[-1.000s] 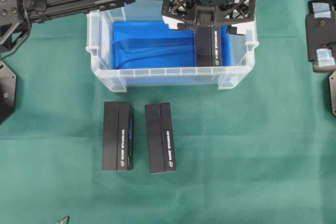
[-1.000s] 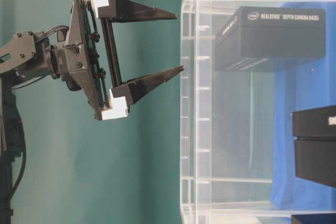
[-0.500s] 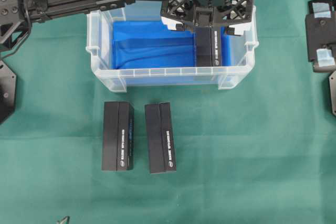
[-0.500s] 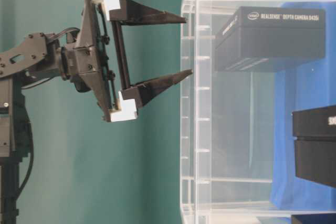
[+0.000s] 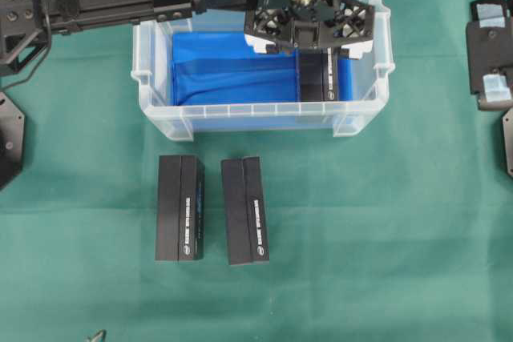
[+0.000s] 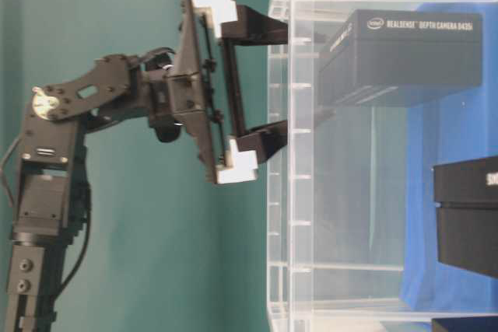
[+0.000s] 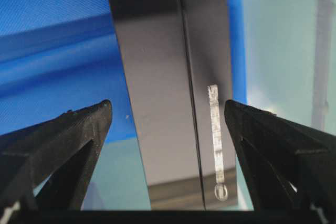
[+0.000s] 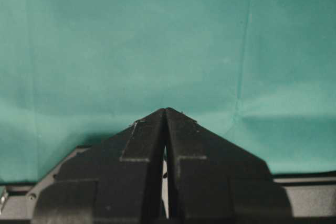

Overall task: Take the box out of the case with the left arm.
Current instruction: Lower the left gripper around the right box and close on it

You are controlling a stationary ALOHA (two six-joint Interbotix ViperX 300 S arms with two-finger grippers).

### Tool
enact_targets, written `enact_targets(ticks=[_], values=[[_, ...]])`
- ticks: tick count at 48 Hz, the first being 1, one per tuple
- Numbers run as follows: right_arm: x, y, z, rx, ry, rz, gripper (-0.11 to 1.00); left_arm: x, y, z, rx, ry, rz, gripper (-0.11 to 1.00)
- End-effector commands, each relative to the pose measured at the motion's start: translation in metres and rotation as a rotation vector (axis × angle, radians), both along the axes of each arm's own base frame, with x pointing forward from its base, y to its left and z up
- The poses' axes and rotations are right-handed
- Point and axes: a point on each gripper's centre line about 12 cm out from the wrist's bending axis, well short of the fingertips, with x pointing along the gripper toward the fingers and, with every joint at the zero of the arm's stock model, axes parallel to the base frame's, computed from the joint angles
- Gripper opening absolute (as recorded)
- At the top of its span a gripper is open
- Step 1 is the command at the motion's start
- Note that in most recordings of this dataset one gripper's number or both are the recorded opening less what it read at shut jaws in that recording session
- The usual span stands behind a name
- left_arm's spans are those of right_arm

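The case [image 5: 240, 110] is a clear bin with a blue lining, standing at the back of the green cloth. One black box [image 5: 319, 76] lies against its right side, also seen through the case wall [image 6: 296, 192] as the box [image 6: 405, 56]. My left gripper [image 5: 311, 38] hangs open over that box. Its fingertips have crossed the rim in the table-level view, where the left gripper [image 6: 315, 75] points into the case. In the left wrist view the left gripper [image 7: 167, 106] straddles the box [image 7: 173, 77] without touching it. My right gripper [image 8: 166, 111] is shut and empty.
Two black boxes [image 5: 180, 207] [image 5: 245, 211] lie side by side on the cloth in front of the case. The right arm [image 5: 490, 46] rests at the right edge of the table. The two boxes on the cloth show in front of the case in the table-level view.
The left gripper has descended toward the case and its fingertips now pass the rim on either side of the box. It stays open. The boxes have not moved.
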Motion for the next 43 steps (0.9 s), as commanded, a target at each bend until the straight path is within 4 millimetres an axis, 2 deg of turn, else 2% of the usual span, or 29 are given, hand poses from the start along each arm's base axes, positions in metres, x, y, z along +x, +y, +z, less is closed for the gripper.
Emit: enact_targets(ticks=[1,23,43], values=[[0.001,0.0,0.003,-0.002,-0.012,0.0,0.0,-0.005,0.002,0.029,0.021,-0.073,0.005,0.89],[0.001,0.0,0.003,-0.002,-0.012,-0.001,0.0,0.003,0.004,0.026,0.034,-0.129,0.014,0.89],[0.001,0.0,0.003,-0.002,-0.012,0.0,0.0,0.002,0.003,0.008,0.027,-0.102,0.012,0.89]])
